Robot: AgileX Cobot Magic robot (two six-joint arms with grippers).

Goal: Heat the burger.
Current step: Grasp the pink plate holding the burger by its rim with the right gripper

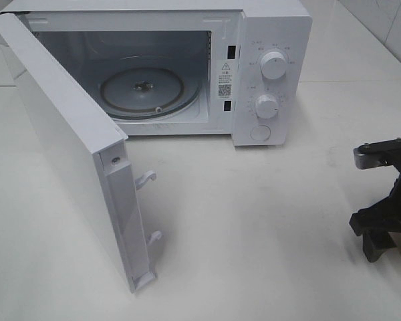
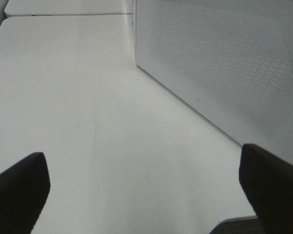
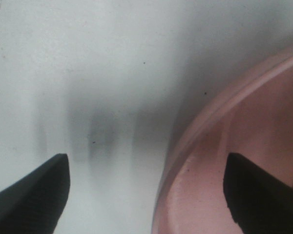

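The burger is not in view in any frame. My right gripper (image 3: 146,163) is open and hangs low over the rim of a pink plate (image 3: 219,102). One finger (image 3: 39,187) is above the white table and the other finger (image 3: 261,195) is above the plate's inside. In the exterior high view the right gripper (image 1: 381,234) sits at the right edge of the table, well right of the microwave (image 1: 267,40). My left gripper (image 2: 142,161) is open with nothing between its fingers, over bare table beside the microwave's perforated wall (image 2: 224,58).
The white microwave stands at the back with its door (image 1: 67,140) swung wide toward the front left. Its glass turntable (image 1: 144,90) holds nothing. Two knobs (image 1: 274,65) and a button are on its right panel. White table (image 1: 254,221) lies in front.
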